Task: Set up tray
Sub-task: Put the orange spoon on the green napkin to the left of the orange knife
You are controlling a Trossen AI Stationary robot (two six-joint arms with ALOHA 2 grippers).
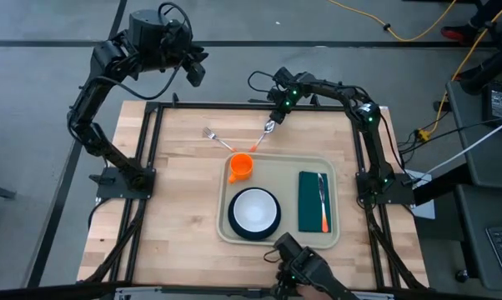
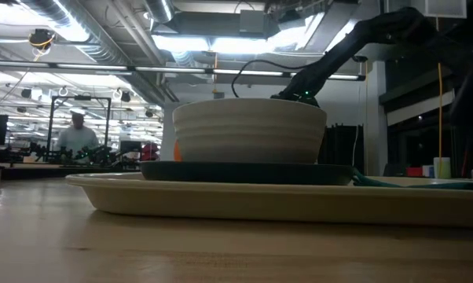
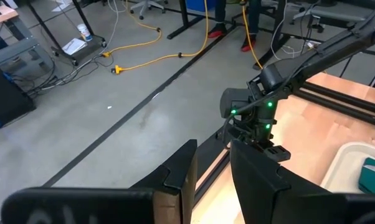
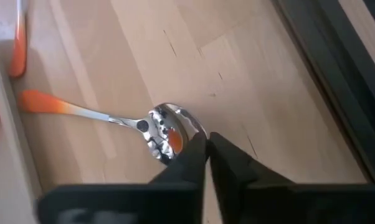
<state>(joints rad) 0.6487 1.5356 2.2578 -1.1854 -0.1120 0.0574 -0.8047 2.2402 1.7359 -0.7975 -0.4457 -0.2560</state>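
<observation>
The cream tray (image 1: 278, 171) lies on the table's right half. It carries an orange cup (image 1: 240, 167), a white bowl (image 1: 253, 208) on a dark plate, and a green napkin (image 1: 309, 200) with an orange-handled knife (image 1: 322, 200) on it. A spoon (image 1: 262, 135) and a fork (image 1: 214, 137) lie on the wood beyond the tray's far rim. My right gripper (image 4: 207, 140) is shut, pointing down at the edge of the spoon's bowl (image 4: 166, 130). My left gripper (image 3: 212, 168) is nearly shut, raised off the table's far left corner. My right gripper comes from above with shut fingers (image 4: 194, 155) that overlap the rim of the spoon's bowl (image 4: 186, 127). The spoon lies flat on the table, its orange handle (image 4: 44, 102) pointing toward the tray. Whether the fingers touch it I cannot tell.
A black metal frame (image 1: 155, 133) runs along the table's edges. Bare wood (image 1: 168, 208) lies left of the tray. A third dark arm piece (image 1: 305, 267) shows at the near edge. A person (image 2: 78, 135) stands far back in the room.
</observation>
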